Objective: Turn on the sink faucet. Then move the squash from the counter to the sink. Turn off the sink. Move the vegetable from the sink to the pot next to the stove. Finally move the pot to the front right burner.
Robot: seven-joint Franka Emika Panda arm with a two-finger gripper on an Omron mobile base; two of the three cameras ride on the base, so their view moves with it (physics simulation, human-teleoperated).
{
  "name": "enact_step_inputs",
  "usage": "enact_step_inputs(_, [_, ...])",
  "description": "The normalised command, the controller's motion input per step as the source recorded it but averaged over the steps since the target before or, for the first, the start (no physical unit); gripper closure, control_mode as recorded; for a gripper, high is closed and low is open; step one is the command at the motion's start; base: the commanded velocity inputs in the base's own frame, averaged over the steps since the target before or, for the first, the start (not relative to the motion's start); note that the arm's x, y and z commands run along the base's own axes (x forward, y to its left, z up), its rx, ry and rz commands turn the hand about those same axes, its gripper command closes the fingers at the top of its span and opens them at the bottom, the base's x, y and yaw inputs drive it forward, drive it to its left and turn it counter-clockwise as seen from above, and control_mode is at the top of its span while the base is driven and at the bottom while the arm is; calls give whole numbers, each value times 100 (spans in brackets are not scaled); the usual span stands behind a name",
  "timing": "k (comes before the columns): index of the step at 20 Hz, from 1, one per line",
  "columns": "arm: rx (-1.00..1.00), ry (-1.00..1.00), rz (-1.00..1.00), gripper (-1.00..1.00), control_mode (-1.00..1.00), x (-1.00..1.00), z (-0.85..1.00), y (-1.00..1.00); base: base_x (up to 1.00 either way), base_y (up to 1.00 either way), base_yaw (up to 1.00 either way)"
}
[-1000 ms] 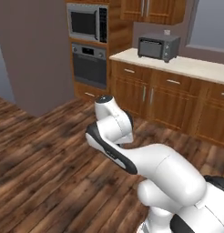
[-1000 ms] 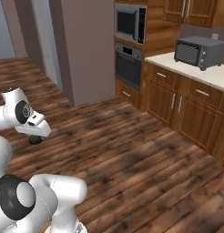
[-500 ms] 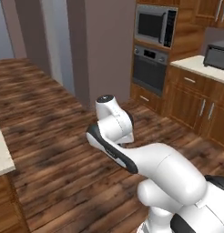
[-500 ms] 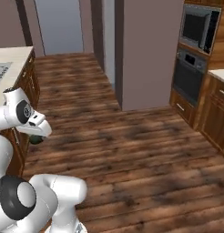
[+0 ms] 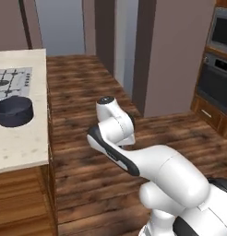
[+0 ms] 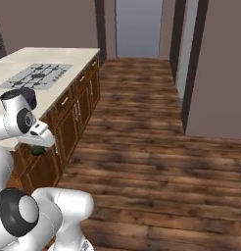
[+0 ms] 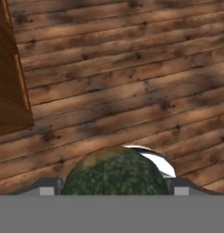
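The squash (image 7: pixel 114 173), a round mottled dark green ball, sits between the two fingertips of my gripper (image 7: pixel 114 190), which is shut on it above the wooden floor. From the right base view the gripper (image 6: pixel 40 146) hangs low beside the cabinet front, with the squash (image 6: pixel 38 150) just under it. A dark round pot (image 5: pixel 14 111) stands on the beige counter (image 5: pixel 23 143) right in front of the grey stove (image 5: pixel 11 79). In the right base view, the stove (image 6: pixel 38 74) lies flat on the counter (image 6: pixel 73 56) and the pot (image 6: pixel 28 93) peeks out behind my arm.
Brown cabinet doors (image 6: pixel 68 122) run under the counter, and one cabinet corner (image 7: pixel 9 77) shows at the left of the hand view. Dark plank floor (image 6: pixel 142 162) spreads to the right. A tall grey-brown wall panel (image 5: pixel 175 50) and a wall oven (image 5: pixel 219 69) stand at the far right.
The whole picture has swung as the base turned: the oven wall slid right and the counter with stove and pot came in at the left. My arm holds the same pose.
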Motion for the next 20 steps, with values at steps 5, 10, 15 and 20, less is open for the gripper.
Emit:
enact_step_inputs(5, [0,0,0,100,100,0,0,0,59,-37,51])
enact_step_inputs(10, [0,0,0,100,100,0,0,0,56,-43,48])
enact_step_inputs(15, [0,0,0,100,100,0,0,0,52,-50,46])
enact_step_inputs(20, [0,0,0,100,100,0,0,0,46,-62,43])
